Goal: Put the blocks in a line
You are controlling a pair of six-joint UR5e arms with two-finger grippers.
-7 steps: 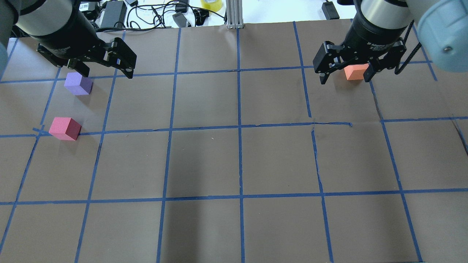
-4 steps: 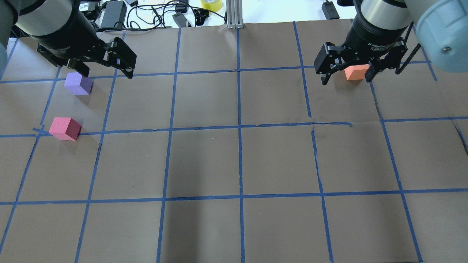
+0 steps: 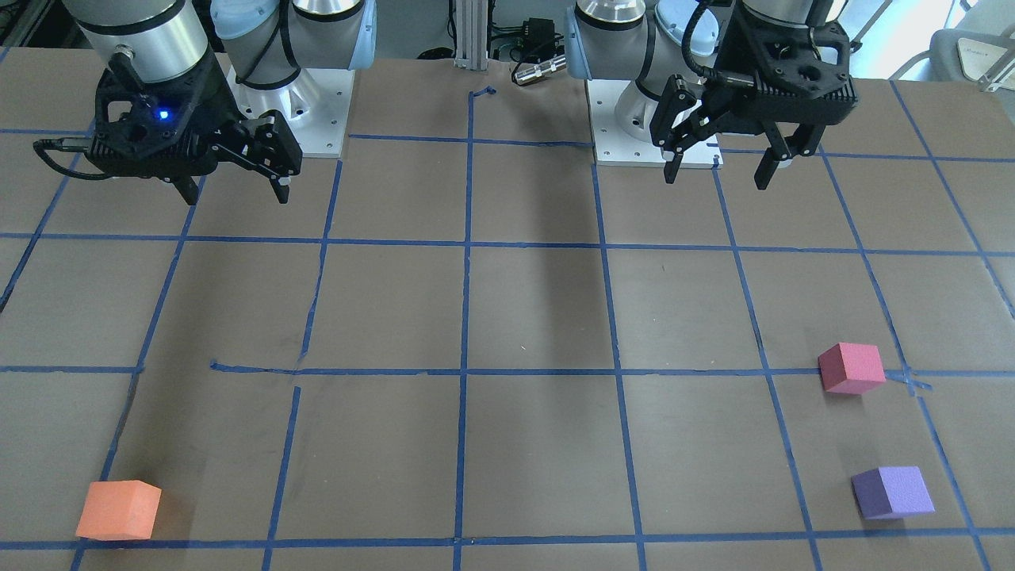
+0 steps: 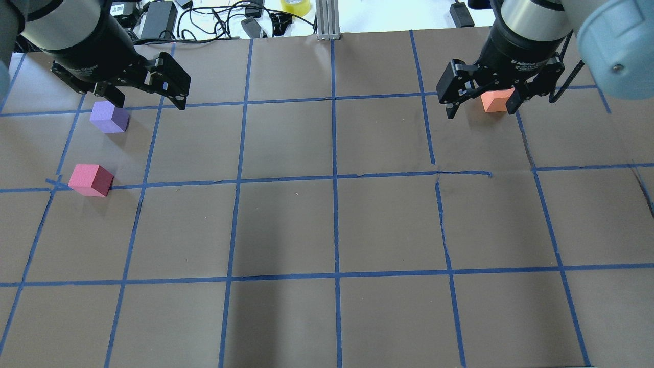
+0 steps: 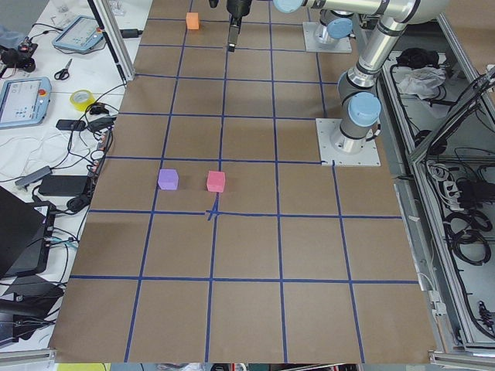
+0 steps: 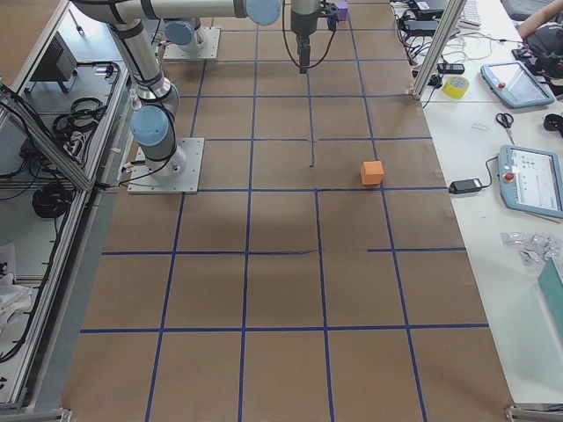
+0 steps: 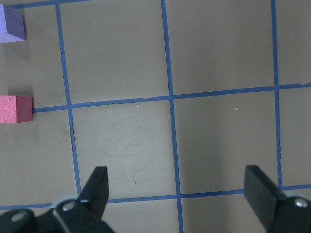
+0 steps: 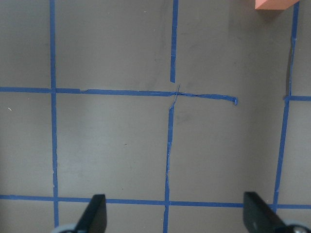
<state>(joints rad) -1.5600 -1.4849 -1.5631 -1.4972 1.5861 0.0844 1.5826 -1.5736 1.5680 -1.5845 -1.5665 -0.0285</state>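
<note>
The orange block (image 4: 496, 100) lies at the far right of the table; it also shows in the front view (image 3: 119, 510) and at the top edge of the right wrist view (image 8: 276, 4). The purple block (image 4: 109, 117) and the pinkish-red block (image 4: 91, 180) lie close together at the far left, and both show in the left wrist view, purple (image 7: 9, 24) and pinkish-red (image 7: 15, 109). My left gripper (image 4: 148, 99) hovers open and empty, high above the table, to the right of the purple block. My right gripper (image 4: 481, 112) hovers open and empty, high up, on the robot's side of the orange block.
The table is brown paper with a blue tape grid (image 4: 334, 179). Beyond its far edge lie cables, power bricks (image 4: 158, 18) and a yellow tape roll (image 4: 295, 6). An aluminium post (image 4: 327, 20) stands at the far middle. The arm bases (image 3: 293, 119) are bolted near the robot side.
My right gripper has barely moved, and its finger still covers part of the orange block in the overhead view. The left arm and the blocks have not moved.
</note>
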